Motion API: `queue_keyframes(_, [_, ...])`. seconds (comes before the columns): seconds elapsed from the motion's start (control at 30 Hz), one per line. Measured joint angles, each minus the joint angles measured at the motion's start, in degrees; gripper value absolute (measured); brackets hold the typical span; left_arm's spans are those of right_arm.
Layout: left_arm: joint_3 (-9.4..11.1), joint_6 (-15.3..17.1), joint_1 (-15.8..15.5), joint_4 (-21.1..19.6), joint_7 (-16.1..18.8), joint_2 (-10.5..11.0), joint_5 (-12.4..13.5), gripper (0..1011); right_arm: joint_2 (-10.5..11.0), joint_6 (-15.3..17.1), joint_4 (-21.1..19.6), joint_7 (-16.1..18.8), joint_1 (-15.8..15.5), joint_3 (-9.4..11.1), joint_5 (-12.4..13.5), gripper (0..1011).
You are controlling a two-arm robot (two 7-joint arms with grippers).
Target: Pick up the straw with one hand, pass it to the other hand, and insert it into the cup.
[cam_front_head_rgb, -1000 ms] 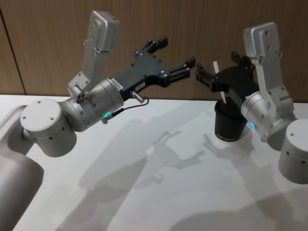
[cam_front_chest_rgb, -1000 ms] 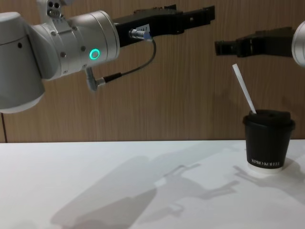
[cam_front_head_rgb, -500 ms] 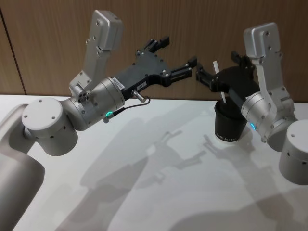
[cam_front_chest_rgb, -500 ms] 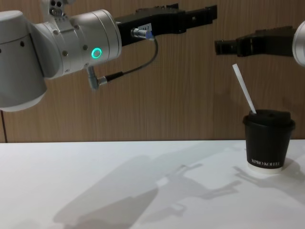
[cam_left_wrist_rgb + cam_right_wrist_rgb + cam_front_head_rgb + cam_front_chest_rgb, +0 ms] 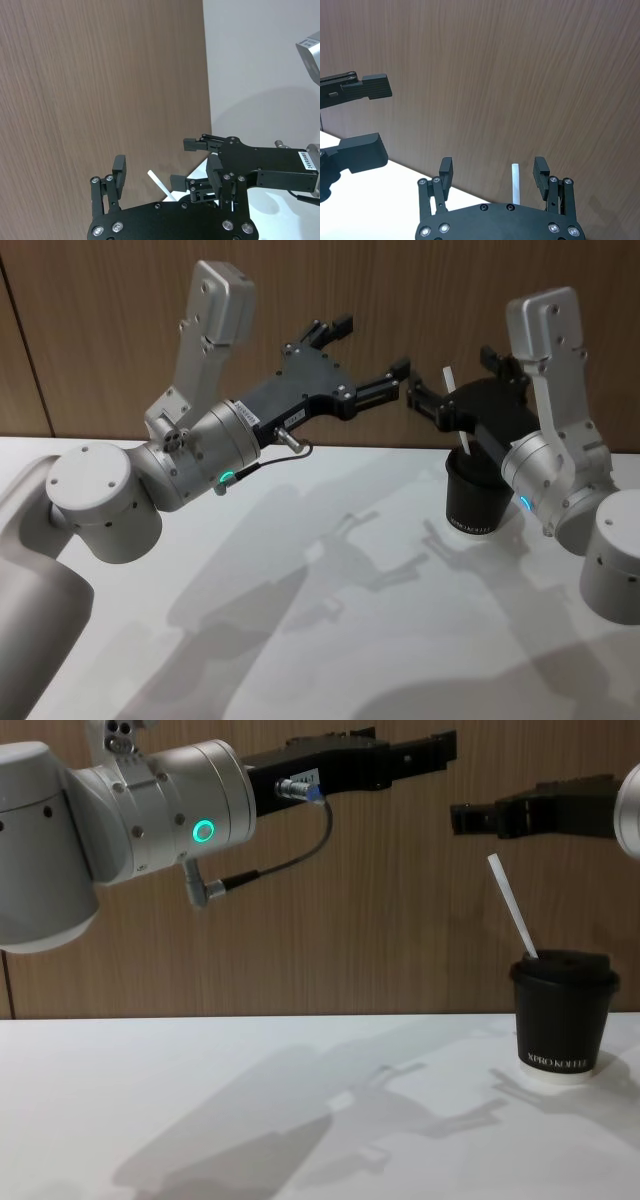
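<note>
Jaws spread on both grippers, nothing held: left gripper [image 5: 400,760] up high, right gripper [image 5: 475,818] near the straw [image 5: 512,919], which leans in the cup [image 5: 563,1015] on the tabletop [image 5: 250,1100]. Any low sweep could clip it and tip everything.

You have open table [image 5: 250,1100] along its near edge; only the cup [image 5: 560,1020] with its leaning straw [image 5: 512,920] stands near the right edge.

In the head view the right gripper [image 5: 452,390] hides the cup [image 5: 478,498] lid, perhaps its straw hole.
</note>
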Motion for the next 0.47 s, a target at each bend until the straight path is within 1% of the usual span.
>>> queue_keyframes(0.47, [0.0, 0.0, -0.1, 0.0, 0.0, 0.0, 0.0, 1000, 0.0, 0.0, -0.1, 0.0, 0.0, 0.0, 0.0, 1001])
